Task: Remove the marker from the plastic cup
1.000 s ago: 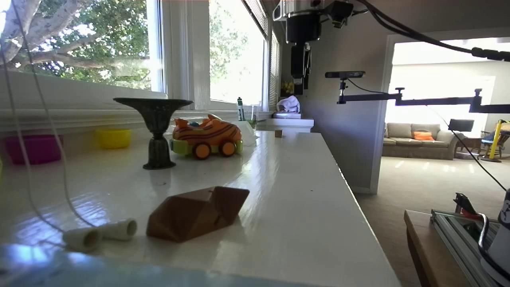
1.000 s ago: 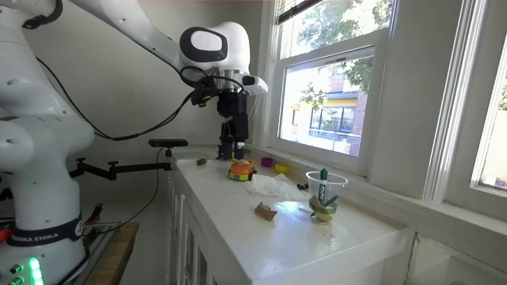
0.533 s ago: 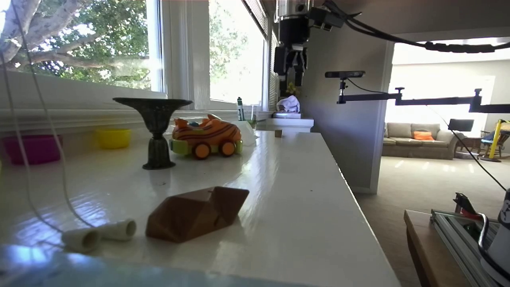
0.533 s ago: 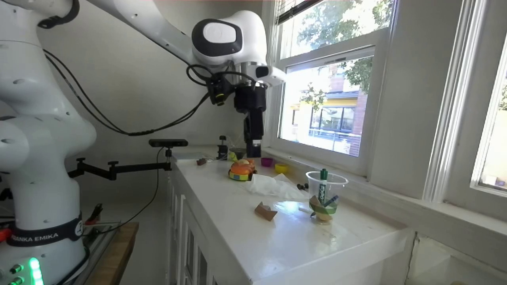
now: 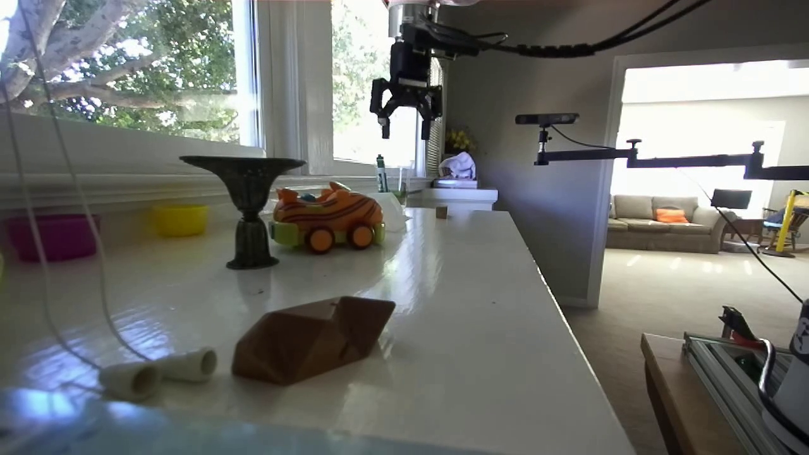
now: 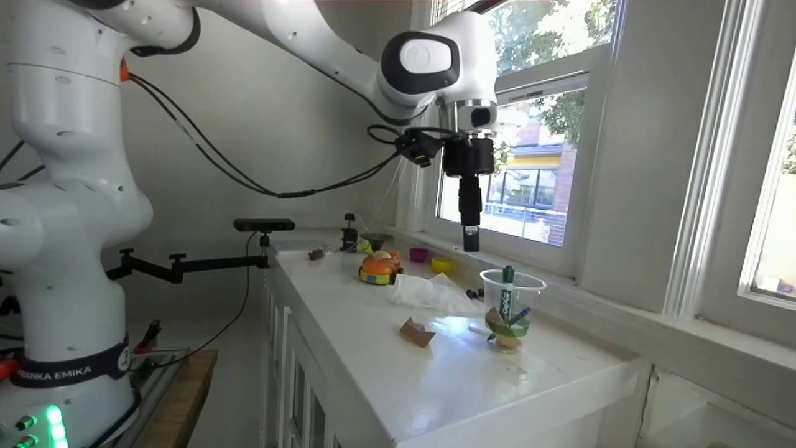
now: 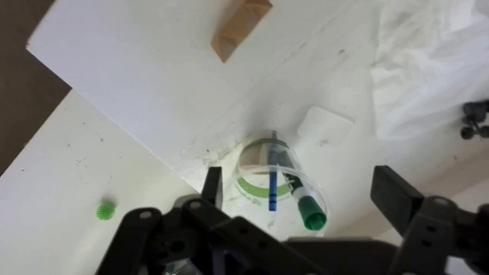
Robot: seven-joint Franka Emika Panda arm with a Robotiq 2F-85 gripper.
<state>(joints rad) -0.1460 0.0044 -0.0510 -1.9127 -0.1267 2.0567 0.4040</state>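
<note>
Table (image 6: 410, 379): white and glossy, running along beneath the window (image 6: 540, 168).
Arm (image 6: 348, 65): white, extended over the table in front of the window, its end pointing down.
End effector (image 5: 406, 129): black, above the table, its fingers (image 7: 395, 198) spread well apart. In an exterior view the fingertips are above the rim of the cup (image 6: 492, 294) and off to one side; in the wrist view the cup and the marker (image 7: 305, 200) show in the gap between the fingers, farther down.
Sheet (image 6: 429, 294): white and crumpled, lying on the table near the cup.
Car (image 5: 328, 218): orange with green trim, upright on its wheels, just beside the sheet and well apart from the cup.
Stand (image 5: 251, 234): dark, funnel-topped, upright, next to the car in an exterior view; whether they touch cannot be told.
Cup: clear, upright on the table, with a green band around its lower part; the marker and a blue stick (image 7: 272, 179) are inside.
Pink bowl (image 5: 63, 237): on the window side of the table.
Yellow bowl (image 5: 180, 221): near the pink one.
Brown block (image 6: 416, 333): angular, lying near the cup but apart from it.
Marker: green-capped, leaning in the cup, cap end up and past the rim.
Blue stick: tilted, beside the marker; whether they touch is unclear.
</note>
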